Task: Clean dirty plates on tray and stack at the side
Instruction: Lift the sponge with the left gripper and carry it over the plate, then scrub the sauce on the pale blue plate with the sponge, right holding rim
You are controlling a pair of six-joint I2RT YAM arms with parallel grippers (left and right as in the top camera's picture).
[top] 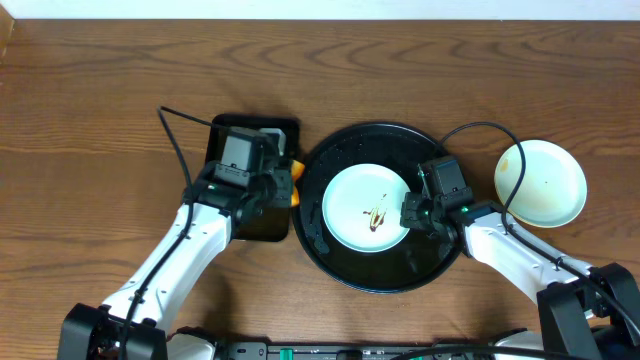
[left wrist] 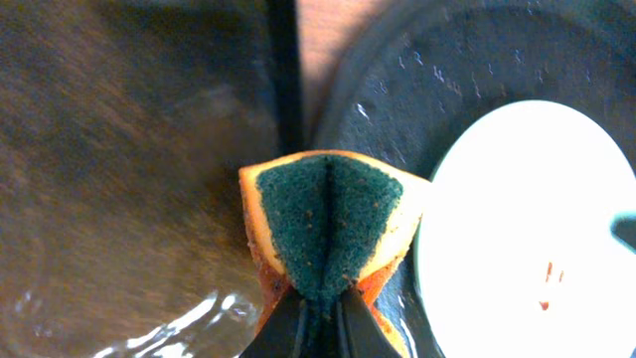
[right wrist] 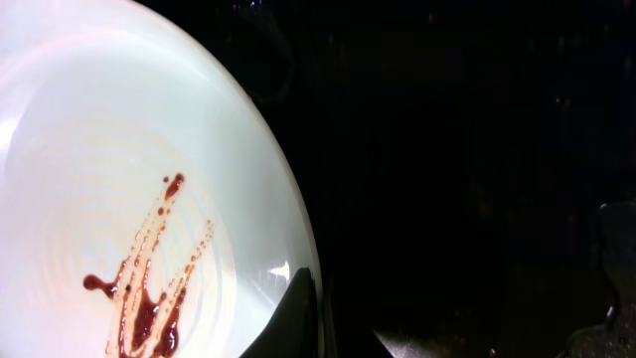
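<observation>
A pale mint plate (top: 352, 205) with a brown smear (top: 376, 216) lies in the round black tray (top: 330, 160). My left gripper (top: 284, 184) is shut on a folded orange sponge with a green scrub face (top: 295, 186), held over the tray's left rim, just left of the plate. In the left wrist view the sponge (left wrist: 328, 214) sits between the fingers (left wrist: 326, 303), beside the plate (left wrist: 527, 229). My right gripper (top: 410, 215) holds the plate's right rim. In the right wrist view its fingers (right wrist: 338, 328) straddle the rim of the plate (right wrist: 119, 149) near the smear (right wrist: 144, 288).
A pale cream plate (top: 545, 185) sits on the table right of the tray, with a yellowish edge at its left; whether it is a stack I cannot tell. A small black rectangular tray (top: 280, 130) with a wet sheen lies under my left arm. A cable crosses the cream plate.
</observation>
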